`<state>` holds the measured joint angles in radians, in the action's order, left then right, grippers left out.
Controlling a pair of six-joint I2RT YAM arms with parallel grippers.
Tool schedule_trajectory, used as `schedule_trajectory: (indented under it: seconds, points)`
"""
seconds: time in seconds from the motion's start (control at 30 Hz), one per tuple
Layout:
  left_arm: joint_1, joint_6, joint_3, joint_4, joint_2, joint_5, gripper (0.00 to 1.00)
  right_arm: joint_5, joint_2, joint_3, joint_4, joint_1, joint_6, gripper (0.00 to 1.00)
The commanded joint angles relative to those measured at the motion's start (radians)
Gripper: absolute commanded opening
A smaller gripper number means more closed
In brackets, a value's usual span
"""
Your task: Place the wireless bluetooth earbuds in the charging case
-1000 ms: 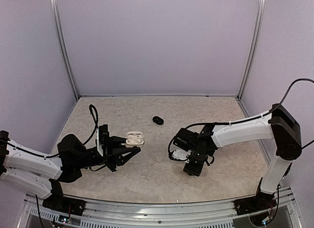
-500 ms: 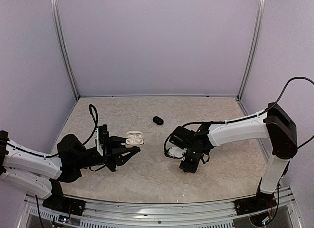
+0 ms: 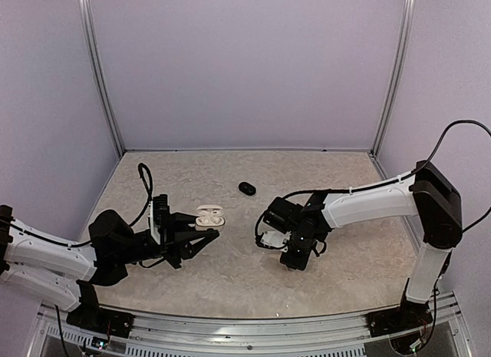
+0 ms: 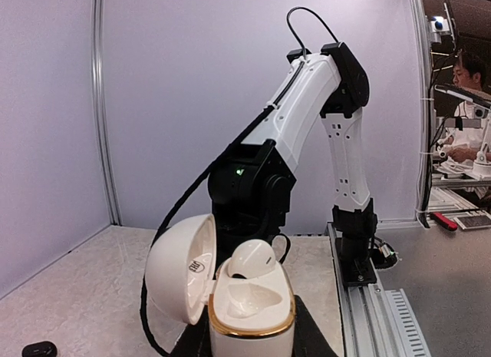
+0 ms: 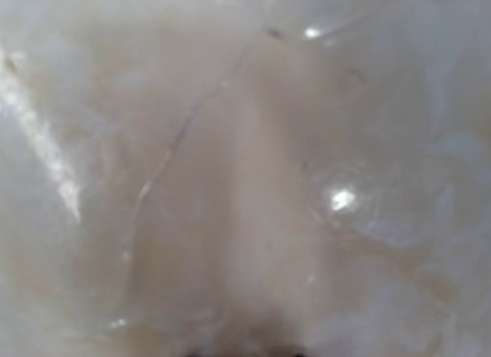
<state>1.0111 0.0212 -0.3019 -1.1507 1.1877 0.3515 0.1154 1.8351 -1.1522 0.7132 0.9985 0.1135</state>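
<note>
My left gripper (image 3: 205,228) is shut on the base of a white charging case with a gold rim (image 4: 252,307) and holds it upright above the table. The lid hangs open to the back. One white earbud (image 4: 253,259) sits in the case's far slot and the near slot is empty. The case also shows in the top view (image 3: 209,216). My right gripper (image 3: 294,261) points straight down at the table, right of the middle. Its wrist view shows only the blurred tabletop (image 5: 245,173) up close, so its fingers and anything in them are hidden. No other earbuds are in view.
A shut black oval case (image 3: 247,188) lies on the marbled table (image 3: 360,180) behind the middle; it also shows in the left wrist view (image 4: 38,348). Lilac walls stand on three sides. The metal rail (image 3: 253,338) runs along the near edge.
My right arm has shifted a little to the left, its gripper still pointing down close to the table. The left gripper and the white case have not moved.
</note>
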Motion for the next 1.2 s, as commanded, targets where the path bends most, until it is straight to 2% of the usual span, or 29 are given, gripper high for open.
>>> schedule_trajectory:
  seconds: [0.0,0.3,0.6,0.9,1.17]
  points:
    - [0.000,-0.004,-0.013,0.004,-0.028,-0.004,0.06,-0.019,0.025,-0.019,0.026,-0.001,-0.003,0.28]
    - [0.000,-0.007,-0.016,0.006,-0.027,-0.007,0.06,-0.014,0.017,-0.039,0.037,-0.007,-0.010,0.15]
    - [-0.011,0.011,-0.007,-0.014,-0.028,-0.014,0.06,-0.079,-0.087,-0.063,-0.027,-0.049,-0.031,0.12]
    - [-0.045,0.043,0.012,-0.078,-0.010,-0.032,0.06,-0.113,-0.273,-0.060,-0.205,-0.087,-0.059,0.12]
    - [-0.068,0.048,0.003,-0.122,0.038,-0.030,0.06,-0.354,-0.463,-0.032,-0.487,-0.088,-0.070,0.14]
